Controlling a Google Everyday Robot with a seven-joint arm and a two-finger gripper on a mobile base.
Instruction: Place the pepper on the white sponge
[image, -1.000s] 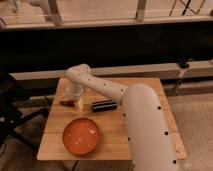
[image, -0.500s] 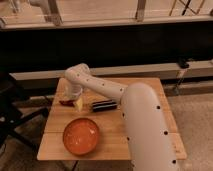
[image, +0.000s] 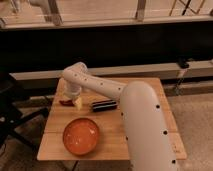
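Gripper (image: 70, 96) low over table's (image: 107, 125) left edge; it is not holding the pepper, but whether it is open cannot be told. Pepper (image: 65, 102) just beneath, beside gripper's own pale finger, possibly touching. Orange bowl (image: 81, 136) toward front.

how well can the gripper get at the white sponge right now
Cannot be told; no white sponge can be made out. The gripper hangs just over the pepper, with its own pale finger right beside it. The black block lies on the finger's far side and the orange bowl nearer the camera.
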